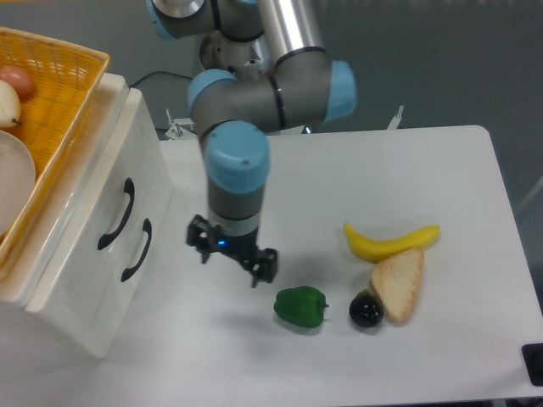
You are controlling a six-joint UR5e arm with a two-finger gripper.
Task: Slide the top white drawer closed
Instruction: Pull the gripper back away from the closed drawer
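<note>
The small white cabinet (81, 314) stands at the left with its front facing right. The top white drawer (102, 182) carries a black curved handle (115, 215). The matching lower drawer (157, 225) has its own black handle (137, 250). Both drawer fronts look nearly level with each other; I cannot tell how far the top one sticks out. My gripper (233, 261) points down over the table, a short way right of the drawer fronts, touching nothing. Its fingers (265, 270) are spread and empty.
A woven yellow basket (64, 93) with food and a white dish sits on top of the cabinet. On the table right of the gripper lie a green pepper (300, 306), a dark round fruit (366, 310), a slice of bread (399, 283) and a banana (390, 242).
</note>
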